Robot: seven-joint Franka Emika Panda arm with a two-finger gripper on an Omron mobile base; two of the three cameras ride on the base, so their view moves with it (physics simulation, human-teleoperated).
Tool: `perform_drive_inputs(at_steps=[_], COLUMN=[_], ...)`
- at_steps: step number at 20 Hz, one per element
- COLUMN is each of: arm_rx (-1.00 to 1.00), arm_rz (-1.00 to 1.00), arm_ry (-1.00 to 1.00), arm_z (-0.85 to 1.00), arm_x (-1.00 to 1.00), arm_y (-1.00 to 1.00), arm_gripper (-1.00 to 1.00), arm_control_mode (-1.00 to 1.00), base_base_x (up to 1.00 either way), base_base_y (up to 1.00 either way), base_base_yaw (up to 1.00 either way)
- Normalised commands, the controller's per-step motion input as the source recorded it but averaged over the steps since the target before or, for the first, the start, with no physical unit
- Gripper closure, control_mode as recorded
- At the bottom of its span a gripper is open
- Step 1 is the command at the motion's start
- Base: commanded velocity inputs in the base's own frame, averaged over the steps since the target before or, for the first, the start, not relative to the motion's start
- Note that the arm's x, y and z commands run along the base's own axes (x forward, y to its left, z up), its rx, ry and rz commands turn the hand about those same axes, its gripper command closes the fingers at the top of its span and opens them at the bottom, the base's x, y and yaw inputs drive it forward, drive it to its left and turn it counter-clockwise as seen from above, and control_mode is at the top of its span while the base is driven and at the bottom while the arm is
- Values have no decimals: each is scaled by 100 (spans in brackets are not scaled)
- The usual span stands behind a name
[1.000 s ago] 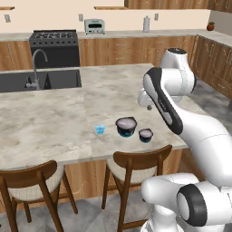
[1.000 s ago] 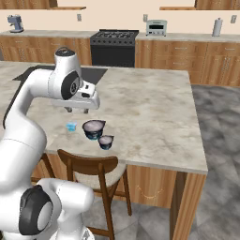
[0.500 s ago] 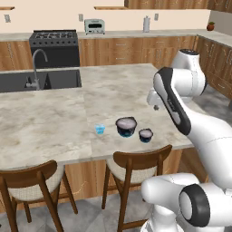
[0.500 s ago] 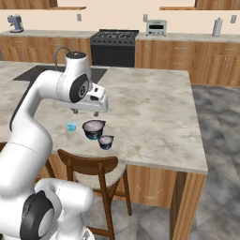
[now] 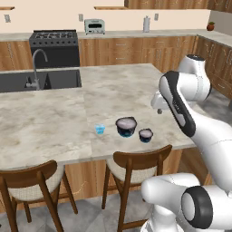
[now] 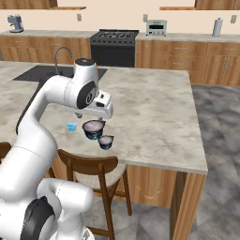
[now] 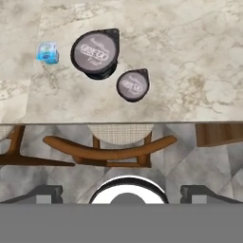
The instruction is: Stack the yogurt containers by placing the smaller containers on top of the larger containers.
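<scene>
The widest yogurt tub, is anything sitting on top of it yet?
No. The widest tub carries only its own pale grey lid. The narrower tub and the tiny light-blue cup stand apart beside it on the counter. The lid hides what's inside.

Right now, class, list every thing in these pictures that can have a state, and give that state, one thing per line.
widest yogurt tub: upright on the counter, lid on, nothing stacked on it.
narrower dark tub: upright beside it, lid on, apart, not stacked.
tiny light-blue cup: on the counter, apart, not stacked.
gripper: open, empty, above the tubs.
faucet: no water seen running.
</scene>
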Motion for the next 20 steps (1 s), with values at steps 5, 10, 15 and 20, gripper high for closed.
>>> perform_drive_inputs(at_steps=[5, 10, 15, 20], arm_rx=[4, 2, 0, 0], arm_rz=[0, -3, -3, -3], arm_ry=[0, -3, -9, -9], arm_z=[-32, -36, -28, -33], arm_x=[0, 6, 23, 30], arm_y=[-23, -20, -12, -4], arm_gripper=[-100, -100, -100, -100], arm_control_mode=[-100, -100, -100, -100], base_base_x=[0, 0, 0, 0], base_base_y=[0, 0, 0, 0], base_base_yaw=[0, 0, 0, 0])
